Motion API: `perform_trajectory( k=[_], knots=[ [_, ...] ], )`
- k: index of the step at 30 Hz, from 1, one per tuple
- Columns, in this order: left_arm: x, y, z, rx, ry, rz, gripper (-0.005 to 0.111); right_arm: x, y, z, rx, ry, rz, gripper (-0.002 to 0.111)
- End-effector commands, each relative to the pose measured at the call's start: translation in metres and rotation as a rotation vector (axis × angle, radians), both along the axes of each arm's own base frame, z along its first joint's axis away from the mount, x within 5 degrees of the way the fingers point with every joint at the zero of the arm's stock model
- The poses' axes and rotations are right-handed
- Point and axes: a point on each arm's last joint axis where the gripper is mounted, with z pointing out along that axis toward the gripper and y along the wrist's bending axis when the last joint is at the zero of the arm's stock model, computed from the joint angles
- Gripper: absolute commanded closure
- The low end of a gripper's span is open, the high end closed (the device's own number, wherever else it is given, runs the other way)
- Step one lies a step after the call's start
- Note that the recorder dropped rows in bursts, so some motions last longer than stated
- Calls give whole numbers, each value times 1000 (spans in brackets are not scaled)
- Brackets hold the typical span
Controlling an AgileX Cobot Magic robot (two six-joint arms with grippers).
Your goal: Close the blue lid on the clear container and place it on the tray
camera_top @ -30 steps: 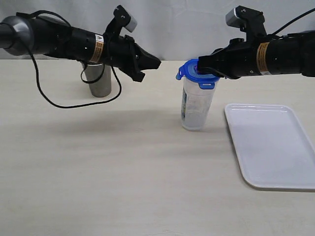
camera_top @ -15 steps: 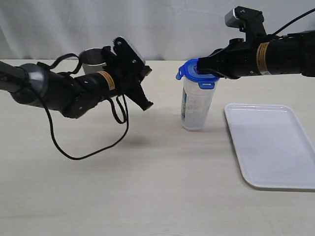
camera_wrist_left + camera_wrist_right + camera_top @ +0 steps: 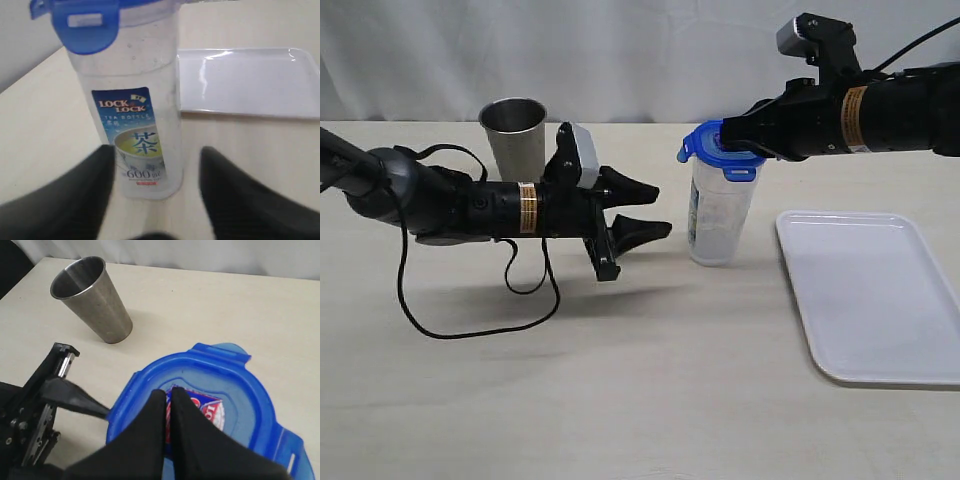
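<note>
so the left arm (image 3: 450, 205) is stretched out low and roughly level, pointing toward the right side with the left gripper (image 3: 658, 208) spread wide apart, while the right arm (image 3: 890, 110) comes in higher up from the right, the right gripper (image 3: 725, 140) pinched fully together

My left hand (image 3: 157, 152) has its fingers (image 3: 75, 200) spread. I see the clear container (image 3: 150, 65) upright between them, the blue lid (image 3: 85, 25) on its rim and the tray (image 3: 250, 80) beyond on the tabletop (image 3: 260, 165).
</note>
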Motion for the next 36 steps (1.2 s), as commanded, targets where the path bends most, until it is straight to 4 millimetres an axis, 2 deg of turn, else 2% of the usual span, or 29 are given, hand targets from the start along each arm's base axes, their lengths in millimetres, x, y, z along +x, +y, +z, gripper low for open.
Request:
perform_trajectory(
  k=[1, 2, 8, 10, 17, 22, 27, 32, 36],
  knots=[
    [7, -9, -7, 9, 28, 148, 17, -1, -2, -14, -47, 30, 17, 104],
    [7, -12, -8, 33, 28, 154, 13, -1, -2, -14, -47, 30, 17, 104],
    [4, -37, -1, 39, -13, 100, 14, -1, -2, -14, -47, 30, 17, 104],
    [6, -42, -5, 34, -10, 94, 14, -1, -2, -14, -46, 31, 19, 104],
    [15, -50, -25, 34, -3, 88, 14, -1, -2, -14, -40, 36, 16, 104],
    [20, -51, -19, 37, -108, 88, 14, -1, -1, -14, -38, 37, 20, 104],
    [17, -54, -20, 45, -107, 69, 14, -2, 0, -14, -32, 40, 29, 104],
    [16, -64, -28, 135, -65, 146, 14, -3, 0, -14, -27, 42, 37, 104],
    [18, -70, -26, 115, -52, 148, 14, -3, 0, -14, -27, 42, 37, 104]
  ],
)
